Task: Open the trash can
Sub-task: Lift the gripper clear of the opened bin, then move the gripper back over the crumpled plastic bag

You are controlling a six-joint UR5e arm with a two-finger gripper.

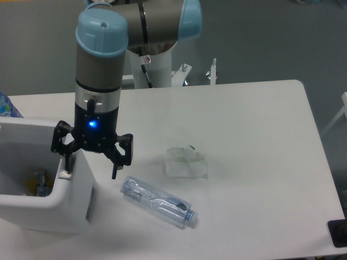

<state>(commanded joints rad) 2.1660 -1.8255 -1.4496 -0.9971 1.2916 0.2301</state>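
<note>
The white boxy trash can (65, 208) stands at the table's left edge. Its top is open and I see its inside, with a yellow and blue item (40, 184) in it. A white rim runs along its back edge. A grey strip (90, 203) shows on its right wall. My gripper (90, 172) points down over the can's right rim, with its jaws open. One fingertip (65, 173) is on the inner side of the rim and the other hangs outside it. It holds nothing.
A clear plastic bottle (157, 201) lies on its side on the white table (249, 124), right of the can. A crumpled clear wrapper (186, 162) lies behind it. A blue object (5, 105) shows at the far left and a black block (339, 233) at the table's front right corner.
</note>
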